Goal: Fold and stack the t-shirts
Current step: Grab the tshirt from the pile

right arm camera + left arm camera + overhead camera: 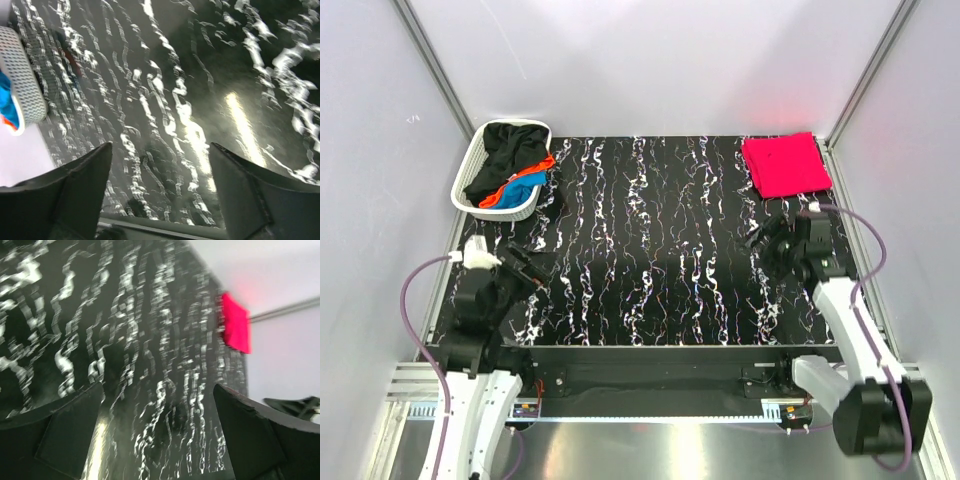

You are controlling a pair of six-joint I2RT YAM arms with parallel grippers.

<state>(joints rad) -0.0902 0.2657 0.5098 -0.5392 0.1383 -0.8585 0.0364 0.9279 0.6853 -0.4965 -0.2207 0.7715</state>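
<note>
My left claw (pixel 512 262) and right claw (pixel 766 240) both hang spread wide and empty. A red t-shirt (pixel 785 165) lies folded well across the tabletop (pixel 650 260) from the basket (pixel 520 211), and a black t-shirt (pixel 510 148) is crumpled inside it. It looks soft, light and limp, so I'd pinch a raised fold on top.

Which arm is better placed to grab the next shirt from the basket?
Probably left: the open left claw is close to the basket of unfolded shirts, while the right claw is far off beside the folded red shirt.
</note>
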